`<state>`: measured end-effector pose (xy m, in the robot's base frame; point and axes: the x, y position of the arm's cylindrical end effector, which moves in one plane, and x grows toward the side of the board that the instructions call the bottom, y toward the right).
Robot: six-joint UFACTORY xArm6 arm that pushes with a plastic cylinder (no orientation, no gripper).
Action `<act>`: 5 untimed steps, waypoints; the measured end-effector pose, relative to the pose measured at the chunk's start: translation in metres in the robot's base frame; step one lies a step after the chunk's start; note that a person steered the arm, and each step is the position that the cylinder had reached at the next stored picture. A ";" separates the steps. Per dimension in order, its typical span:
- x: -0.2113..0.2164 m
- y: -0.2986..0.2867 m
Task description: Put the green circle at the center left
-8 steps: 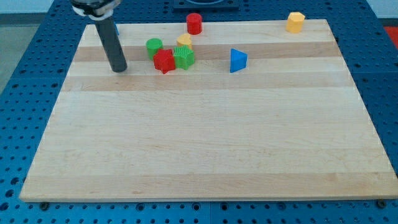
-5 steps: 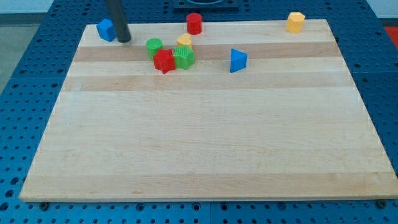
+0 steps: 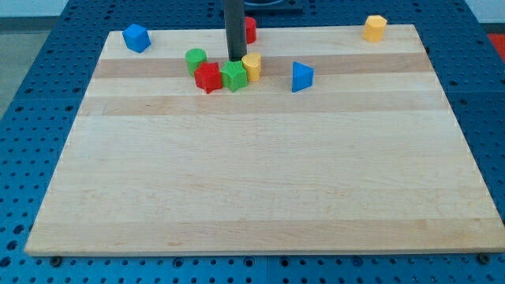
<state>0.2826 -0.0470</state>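
Nearest the frame's bottom lies bare wooden board (image 3: 260, 197), pale planks running side to side, no blocks on its lower two-thirds. Around it, a blue perforated table (image 3: 489, 118) shows at the left, right and bottom edges.

Block count: eight in all, every one in the upper band of the board. Two red, two yellow, two green, two blue minus none — tally: 2 red, 2 yellow, 2 green, 2 blue = eight.

Cluster, upper centre-left: red star-like block (image 3: 207, 77) touching green star-like block (image 3: 233, 76) on its right; yellow block (image 3: 252, 65) just beside that green one, upper right of it. Green circle (image 3: 195, 58) sits just above-left of the red star-like block, near it, upper left-centre of the board.

Blue triangle (image 3: 301, 76) stands apart to the right of the cluster.

Farther back: blue block (image 3: 136, 38) in the upper left corner; red cylinder (image 3: 250, 29) at the top edge, partly hidden by the rod; yellow hexagonal block (image 3: 375, 28) in the upper right corner.

My tip (image 3: 236, 58) rests just behind the green star-like block, between green circle and yellow block. No gripper fitted, so nothing is held.
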 end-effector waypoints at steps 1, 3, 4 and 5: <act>-0.016 -0.019; -0.013 -0.063; -0.009 -0.086; 0.017 -0.095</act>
<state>0.2998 -0.1422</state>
